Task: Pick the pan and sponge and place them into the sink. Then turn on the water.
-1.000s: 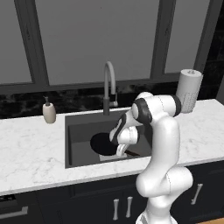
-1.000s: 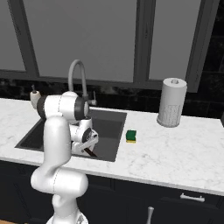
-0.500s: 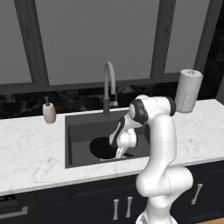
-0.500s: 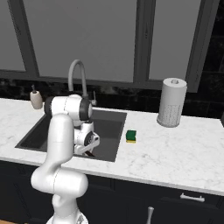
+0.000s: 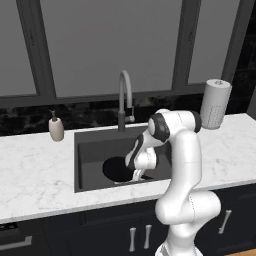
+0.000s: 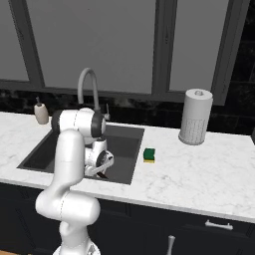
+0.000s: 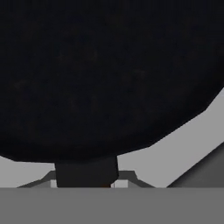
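Note:
The black pan (image 5: 115, 169) lies low inside the dark grey sink (image 5: 95, 145), near its front wall. My gripper (image 5: 136, 176) reaches down into the basin and is shut on the pan's handle (image 7: 86, 171). In the hand view the pan (image 7: 105, 78) looms large just ahead of the fingers. The green and yellow sponge (image 6: 149, 155) rests on the white counter just right of the sink (image 6: 45, 149). From the right base view my gripper (image 6: 99, 169) sits at the basin's front right. The water is out of view at the arched faucet (image 5: 124, 97).
A beige soap dispenser (image 5: 56, 129) stands on the counter left of the sink. A paper towel roll (image 6: 195, 115) stands at the back right. Dark windows run behind the marble counter (image 6: 199, 174).
The arm has sunk a little lower into the sink, carrying the pan down toward the basin floor. The sponge has not moved.

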